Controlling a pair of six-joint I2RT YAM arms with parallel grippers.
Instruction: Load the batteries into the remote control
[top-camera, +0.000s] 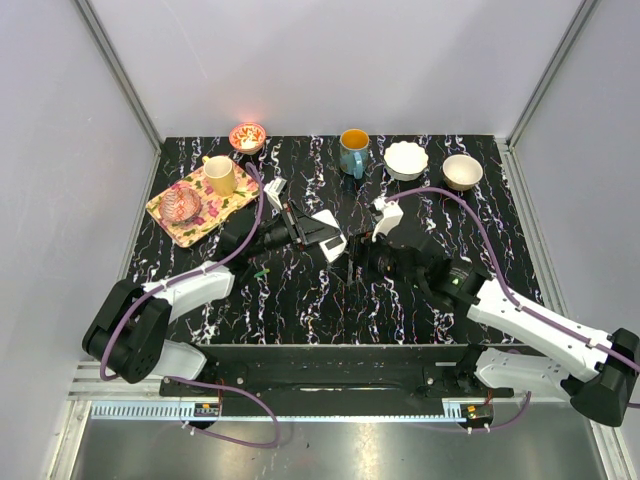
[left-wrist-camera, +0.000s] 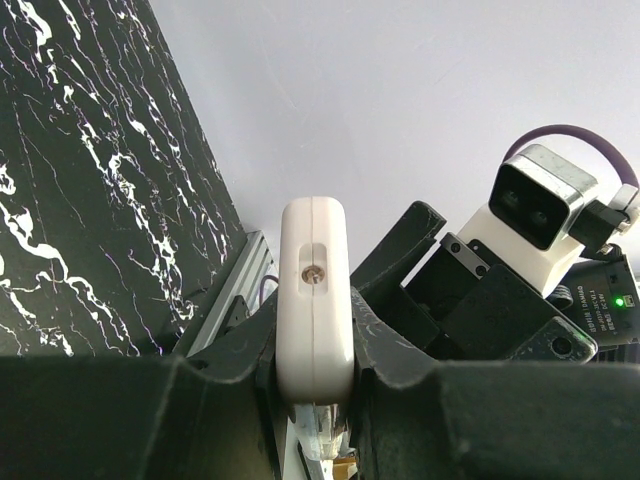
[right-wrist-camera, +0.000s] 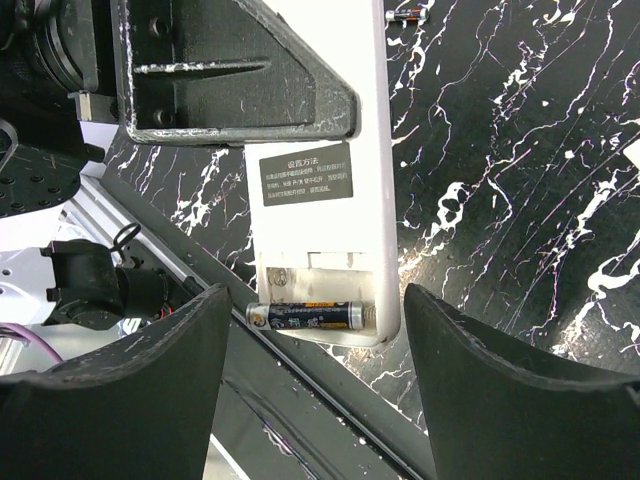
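Note:
The white remote control (right-wrist-camera: 320, 120) is held off the table with its labelled back and open compartment facing the right wrist camera. My left gripper (left-wrist-camera: 315, 365) is shut on it, edge-on between the jaws, and one left finger (right-wrist-camera: 230, 80) clamps its upper part. A dark battery (right-wrist-camera: 305, 317) lies across the compartment's end slot, its left tip poking slightly past the remote's side. My right gripper (right-wrist-camera: 315, 300) stands open, its jaws wide on either side of the compartment end and touching nothing. Another small battery (right-wrist-camera: 405, 14) lies on the black table. From above, the remote (top-camera: 328, 235) sits between the left gripper (top-camera: 300, 228) and the right gripper (top-camera: 358, 250).
A floral tray (top-camera: 165, 212) at back left carries a yellow cup (top-camera: 220, 175) and a glass dish (top-camera: 183, 205). Along the back stand a red bowl (top-camera: 247, 136), a blue mug (top-camera: 353, 150), a white bowl (top-camera: 406, 160) and a cream bowl (top-camera: 462, 171). A metal rail (right-wrist-camera: 150, 260) borders the table's near edge.

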